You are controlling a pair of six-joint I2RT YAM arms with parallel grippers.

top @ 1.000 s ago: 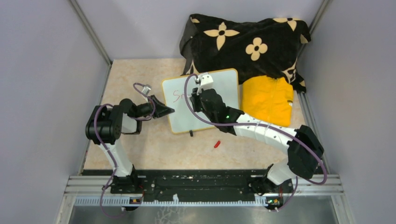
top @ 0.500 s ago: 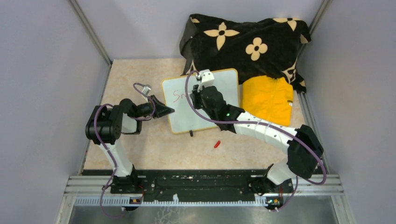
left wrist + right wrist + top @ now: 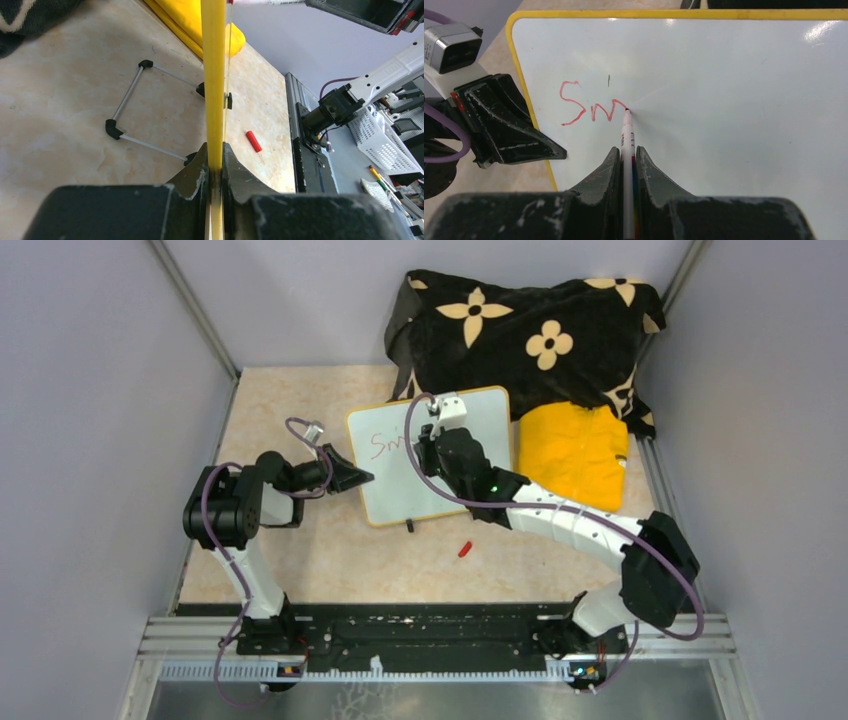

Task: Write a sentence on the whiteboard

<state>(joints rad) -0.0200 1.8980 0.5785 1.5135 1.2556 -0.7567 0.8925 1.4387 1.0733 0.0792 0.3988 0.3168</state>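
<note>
The whiteboard, white with a thin yellow frame, stands tilted at mid-table. My left gripper is shut on its left edge; in the left wrist view the yellow frame runs straight up from between the jaws of that gripper. My right gripper is shut on a slim white marker, whose tip touches the whiteboard. The sentence reads "Sm" in thin red strokes, ending at the tip. From above, the right gripper covers the board's middle, beside the sentence.
A red marker cap lies on the table in front of the board. A black cloth with cream flowers and a yellow cloth sit behind and right. The board's wire stand rests on the table behind it.
My right gripper has slid a little to the right along the board with the marker, and the red writing has grown. The left gripper has stayed put on the frame.
</note>
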